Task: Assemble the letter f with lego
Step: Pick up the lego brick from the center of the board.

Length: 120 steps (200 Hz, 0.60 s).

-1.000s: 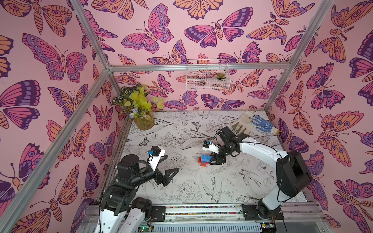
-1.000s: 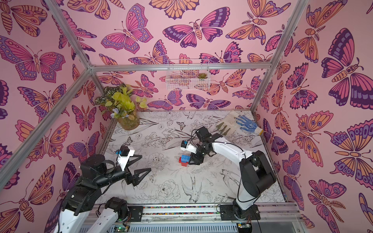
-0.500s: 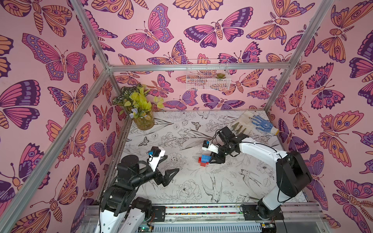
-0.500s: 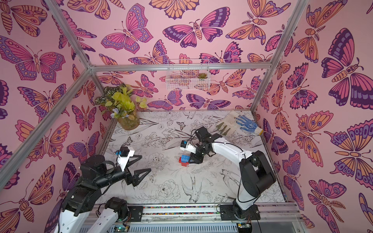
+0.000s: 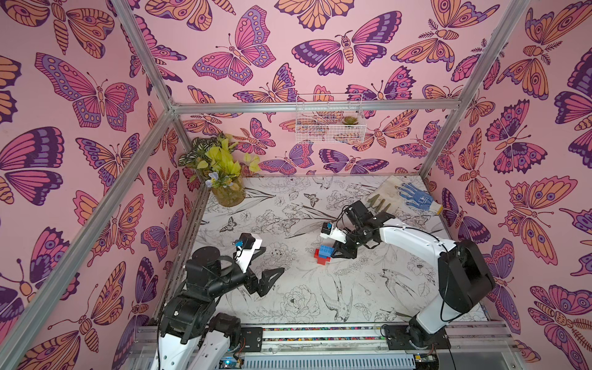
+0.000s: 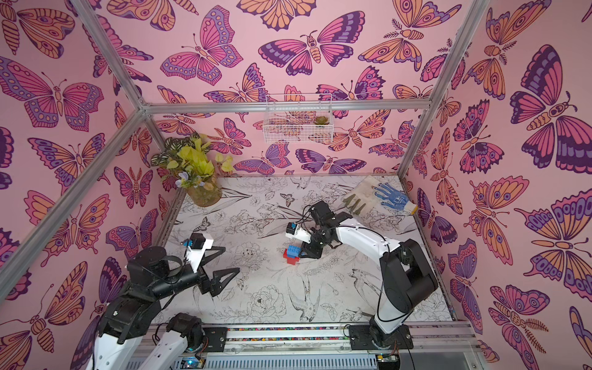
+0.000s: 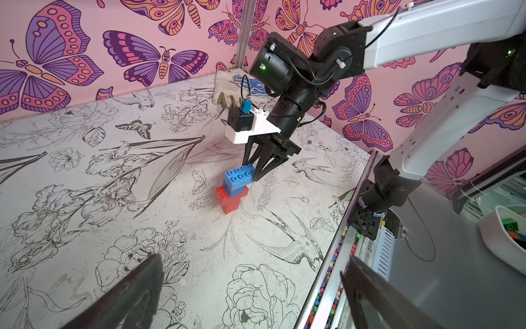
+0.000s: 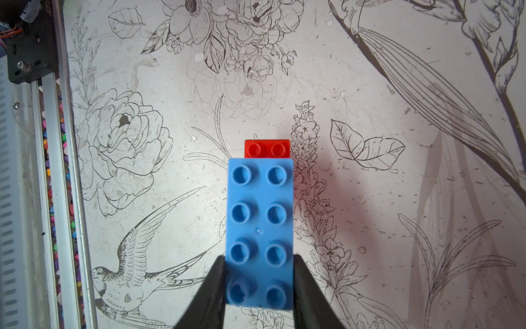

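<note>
Two colours of lego are already joined into one small stack [image 5: 324, 254] standing near the middle of the floral-printed tabletop [image 5: 288, 304]. A long blue studded plastic brick [image 8: 259, 216] lies across the top, and a red studded plastic brick [image 8: 267, 148] pokes out beneath its far end. The right gripper [image 8: 259, 273] is clamped on the blue brick, with one black finger [image 8: 212, 287] pressed to each long side at the end nearest its wrist. The left gripper [image 7: 252, 258] hangs empty with its jaws wide apart, high over the near-left part of the table and well apart from the stack.

By my reading the build is in its late part: red makes the base, blue the top, and no loose brick shows on the table. What seems left is pressing the top brick home, letting go, and checking that the shape reads as an f.

How many bricks sit under the top one is hard to make out. From above it covers nearly all of them, and in the left wrist view the blue side could be one brick or two. Whether it is fully seated I cannot tell.
</note>
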### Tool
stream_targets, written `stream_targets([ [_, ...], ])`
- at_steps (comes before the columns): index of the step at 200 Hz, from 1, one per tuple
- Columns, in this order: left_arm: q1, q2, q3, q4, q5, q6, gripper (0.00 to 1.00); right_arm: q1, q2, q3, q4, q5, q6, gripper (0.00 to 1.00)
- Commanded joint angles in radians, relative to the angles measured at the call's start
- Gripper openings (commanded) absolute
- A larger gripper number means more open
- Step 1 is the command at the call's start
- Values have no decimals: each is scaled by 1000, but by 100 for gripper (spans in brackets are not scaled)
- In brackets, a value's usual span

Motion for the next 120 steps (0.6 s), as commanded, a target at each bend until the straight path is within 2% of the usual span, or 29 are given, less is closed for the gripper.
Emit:
stream_targets([
  [1,-7,-11,-15,11,16,-10,100,6,2,2,-9,8,7,31],
  [67,-6,-1,-33,35,11,17,100,6,-25,142,-146,41,-34,29],
  [120,-7,80,-15,137,20,40,100,7,-65,277,-254,41,-60,29],
])
